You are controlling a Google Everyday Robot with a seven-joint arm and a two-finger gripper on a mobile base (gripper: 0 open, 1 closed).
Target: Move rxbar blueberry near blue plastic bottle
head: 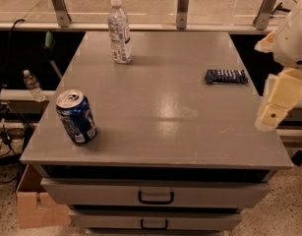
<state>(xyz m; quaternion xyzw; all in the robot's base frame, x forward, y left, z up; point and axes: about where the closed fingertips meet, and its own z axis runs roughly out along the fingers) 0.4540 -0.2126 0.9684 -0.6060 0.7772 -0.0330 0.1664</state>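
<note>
Bar (226,76), where is it?

– It lies flat on the gray table (155,132), close to the right edge and toward the back. It is dark blue with pale marks on it.

And the bottle (119,31)?

– It stands up straight near the back of the table, left of the middle. It has a white cap. The bar and the bottle are well apart, with bare table between them.

Where is the gripper (277,102)?

– It hangs off the right side of the table, in front of the bar. It is near the bar but does not touch it. It is wide open.

What else is on the table?

– A blue can (75,117) stands at the front left, far from the bar. Under the table top are two drawers (155,195) with dark handles.
</note>
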